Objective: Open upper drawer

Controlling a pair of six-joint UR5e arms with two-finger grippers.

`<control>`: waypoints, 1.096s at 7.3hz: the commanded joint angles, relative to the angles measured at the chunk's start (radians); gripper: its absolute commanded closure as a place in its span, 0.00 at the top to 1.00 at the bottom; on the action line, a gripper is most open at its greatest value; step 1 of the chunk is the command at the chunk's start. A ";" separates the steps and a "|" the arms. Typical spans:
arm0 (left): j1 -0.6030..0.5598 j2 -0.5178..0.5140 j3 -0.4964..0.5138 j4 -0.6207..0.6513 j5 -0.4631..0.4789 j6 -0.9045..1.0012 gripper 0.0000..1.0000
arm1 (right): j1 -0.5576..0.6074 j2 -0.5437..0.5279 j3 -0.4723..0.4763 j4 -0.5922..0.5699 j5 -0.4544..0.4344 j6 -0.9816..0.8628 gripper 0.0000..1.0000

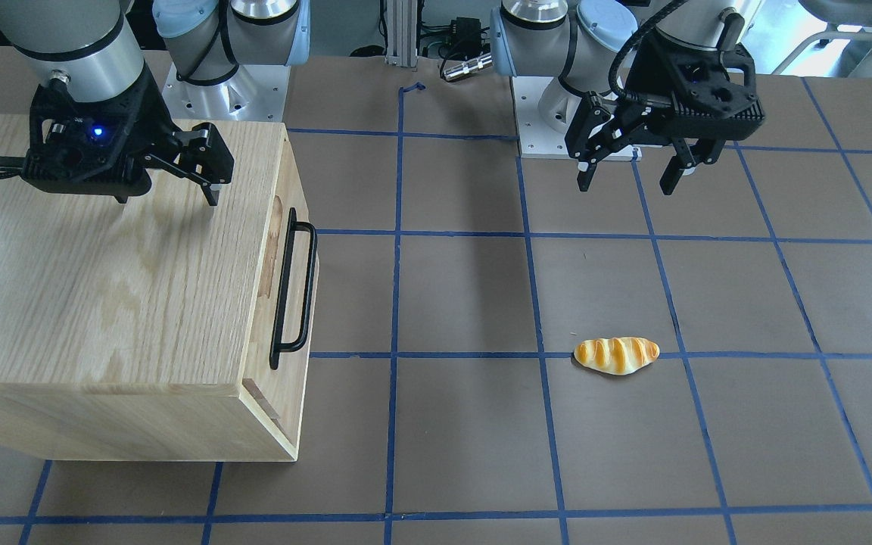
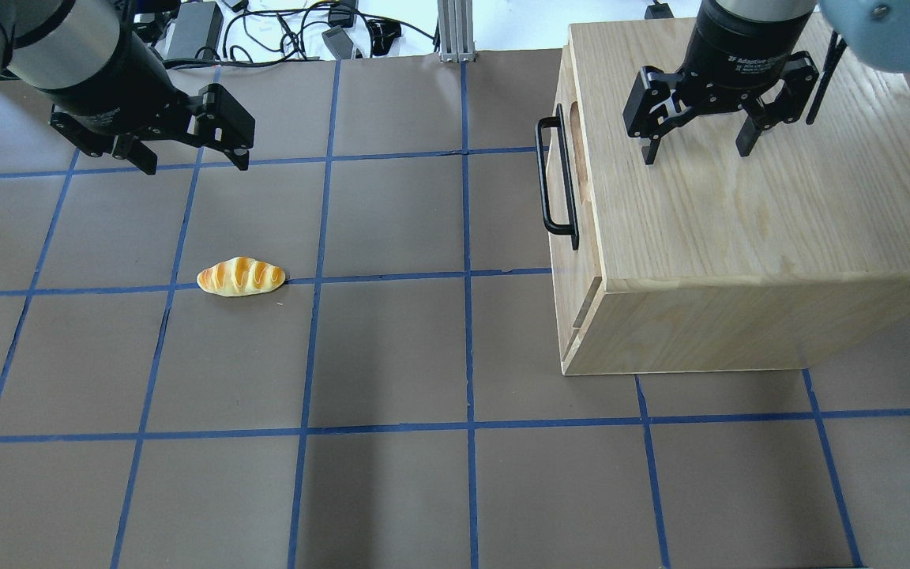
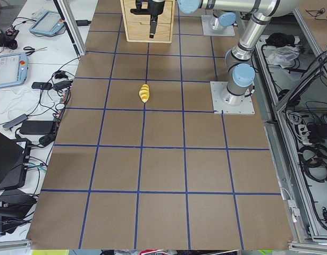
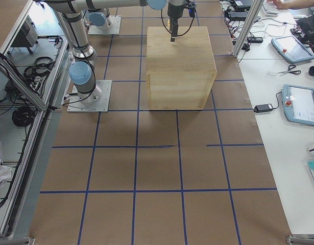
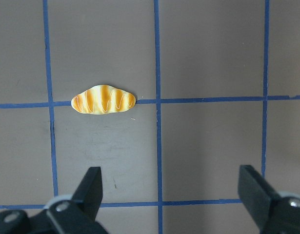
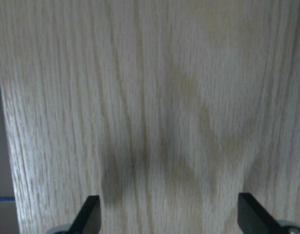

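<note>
**Upper drawer shut, handle not yet grasped.** Likely hazards:
- A pull that is not straight may drag the whole oak cabinet [image 2: 739, 237], which stands at the surface's edge on the robot's right, toward the bread roll [image 2: 241, 276] on the left half.
- Jaws closed off-centre may slip from the slim black bar handle [image 2: 546, 178].

The upper drawer [image 2: 584, 257] has a light oak front that looks flush with the cabinet face. An oval notch sits behind the bar, and the front faces the surface's middle.

Farther back, the right gripper [image 2: 696, 154] hovers above the cabinet top, jaws wide and empty. The left gripper [image 2: 195, 166] hangs over the far left corner region, jaws wide and empty.
</note>
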 commanded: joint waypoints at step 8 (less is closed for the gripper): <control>-0.073 -0.090 0.009 0.100 -0.041 -0.156 1.00 | -0.001 0.000 -0.001 0.000 0.000 0.000 1.00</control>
